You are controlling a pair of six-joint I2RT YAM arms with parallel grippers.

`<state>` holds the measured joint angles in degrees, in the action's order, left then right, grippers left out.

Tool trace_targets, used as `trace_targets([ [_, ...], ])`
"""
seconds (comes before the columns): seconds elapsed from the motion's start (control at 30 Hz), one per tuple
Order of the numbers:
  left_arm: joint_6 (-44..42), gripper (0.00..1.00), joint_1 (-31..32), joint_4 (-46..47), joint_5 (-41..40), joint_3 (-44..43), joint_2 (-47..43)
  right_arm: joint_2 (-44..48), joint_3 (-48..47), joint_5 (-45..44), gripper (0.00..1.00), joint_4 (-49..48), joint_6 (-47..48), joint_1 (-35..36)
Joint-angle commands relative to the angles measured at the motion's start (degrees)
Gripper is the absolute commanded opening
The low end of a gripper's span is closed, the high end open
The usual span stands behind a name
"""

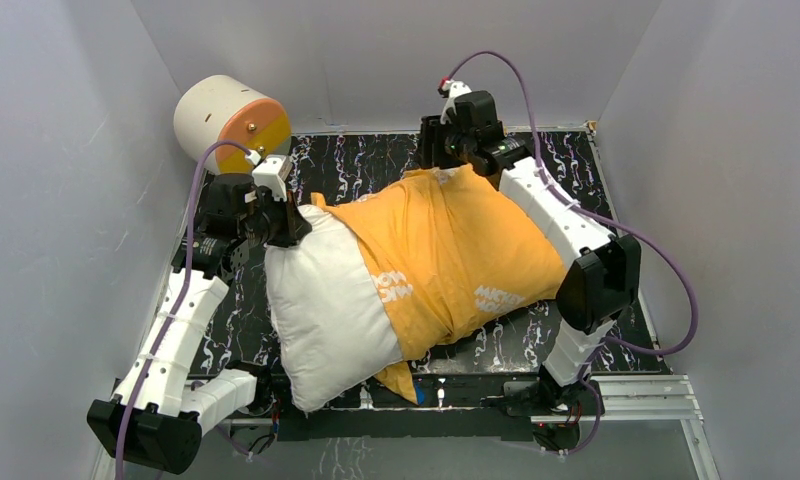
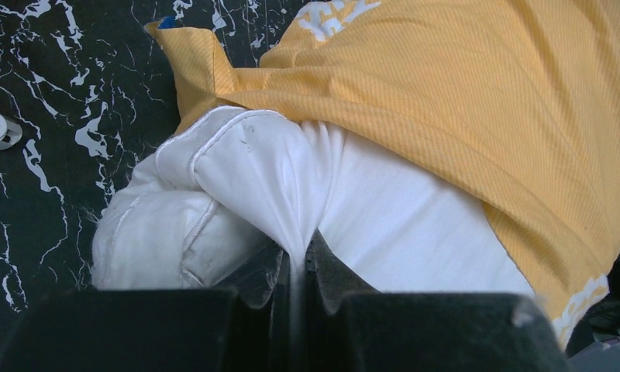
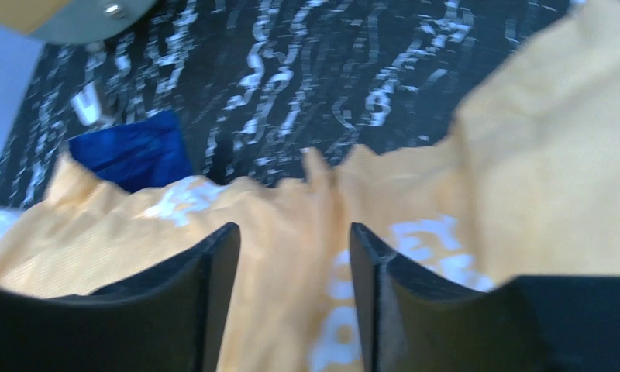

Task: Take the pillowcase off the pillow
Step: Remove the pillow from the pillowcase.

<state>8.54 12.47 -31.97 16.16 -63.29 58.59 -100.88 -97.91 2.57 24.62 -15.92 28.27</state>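
You're roughly half done: pillow (image 1: 321, 310) bare toward 8 o'clock, pillowcase (image 1: 446, 250) covers the 2 o'clock half. Left gripper (image 2: 297, 256) clamps pillow corner; right gripper (image 3: 293, 232) wide, straddling pillowcase

Plain pale grey walls (image 1: 376, 50) box in a black, white-veined surface (image 1: 366, 165), evenly lit, no shadows.

White-and-black arms (image 1: 176, 325), purple cables (image 1: 692, 305)

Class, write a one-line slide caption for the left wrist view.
Left gripper pinching a fold of the white pillow, orange-yellow pillowcase partly off.
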Motion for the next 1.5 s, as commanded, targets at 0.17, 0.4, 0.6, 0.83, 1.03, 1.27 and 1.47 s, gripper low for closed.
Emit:
trace_targets([
  [0.17, -1.62, 0.00, -0.43, 1.20, 1.19, -1.18, -2.86, -6.58, -7.04, 2.51, 0.87, 5.66, 5.79, 13.78],
  [0.4, -0.69, 0.00, -0.43, 0.75, -2.12, -0.88, -3.44, -8.97, -1.29, -20.48, 0.44, 8.20, 5.52, 15.49],
  [0.6, -0.69, 0.00, -0.43, -0.84, -7.85, -0.82, -4.75, -5.81, -0.49, -29.57, 0.00, 4.36, 4.62, 9.58],
  [0.83, -1.66, 0.00, -0.43, -2.44, -9.93, -0.30, -6.59, -1.77, 1.30, -29.46, 0.04, 2.16, 2.93, 1.61],
  [1.03, -1.93, 0.00, -0.43, -1.69, -7.93, -0.26, -6.33, 1.08, -1.51, -7.03, 0.37, 3.39, 1.88, 1.21],
  [1.27, -1.69, 0.00, -0.43, -0.64, -4.83, -0.39, -5.53, 1.48, -3.34, 6.01, 0.79, 1.75, 0.04, 6.93],
  [1.47, -1.12, 0.00, -0.43, -0.54, -5.13, 0.29, -5.79, -4.84, -5.22, 5.55, 0.92, 5.60, 4.47, 13.70],
])
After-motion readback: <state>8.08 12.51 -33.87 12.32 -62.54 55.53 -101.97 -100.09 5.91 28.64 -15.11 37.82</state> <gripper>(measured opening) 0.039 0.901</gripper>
